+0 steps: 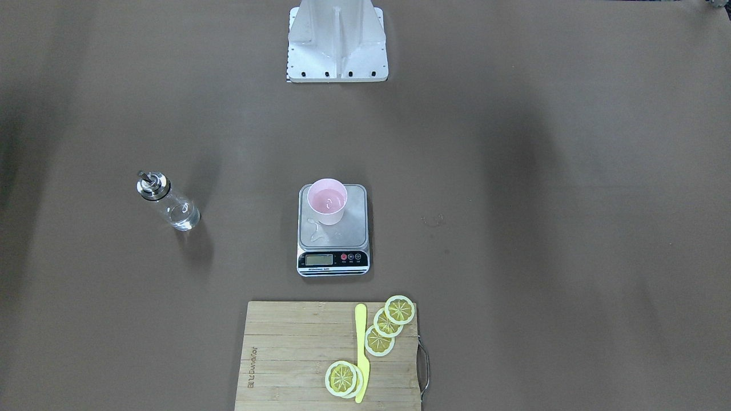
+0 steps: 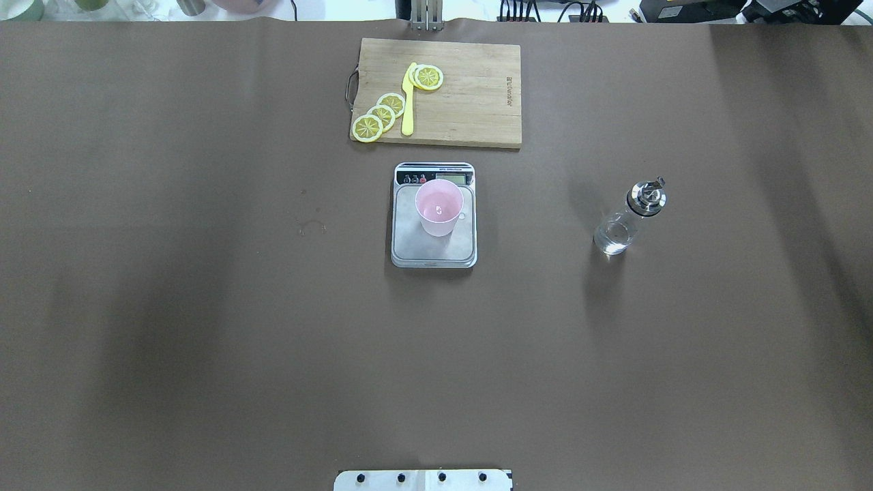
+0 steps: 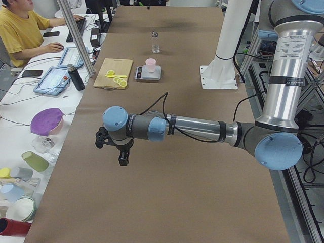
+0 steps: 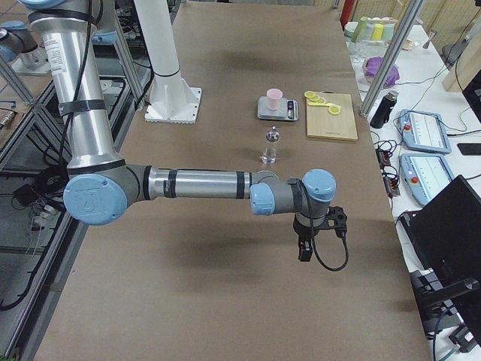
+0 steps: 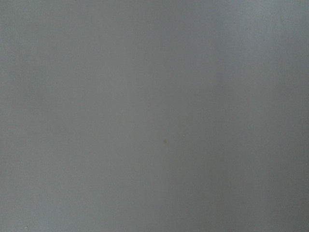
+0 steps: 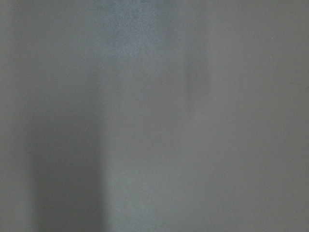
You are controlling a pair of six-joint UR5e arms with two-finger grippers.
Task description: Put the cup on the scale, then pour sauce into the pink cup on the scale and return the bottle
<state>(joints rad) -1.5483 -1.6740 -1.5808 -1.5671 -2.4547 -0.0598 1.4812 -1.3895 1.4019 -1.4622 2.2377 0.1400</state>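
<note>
The pink cup (image 1: 326,201) stands upright on the scale (image 1: 349,224), toward the platform's back left in the front-facing view, with a little clear sauce (image 1: 330,202) in it. Clear drops lie on the platform beside it. In the overhead view the cup (image 2: 438,209) and scale (image 2: 436,251) are at the centre. The bottle (image 2: 624,221) stands upright on the table to the scale's right, untouched. My left gripper (image 3: 123,161) and right gripper (image 4: 304,254) hang far from these, over bare table, seen only in the side views; I cannot tell if they are open or shut.
A wooden cutting board (image 2: 470,102) with lemon slices (image 2: 382,114) and a yellow knife (image 2: 408,102) lies beyond the scale. The robot's white base (image 1: 337,43) is on the scale's other side. A faint wet ring (image 1: 433,220) marks the table. Both wrist views show only bare table.
</note>
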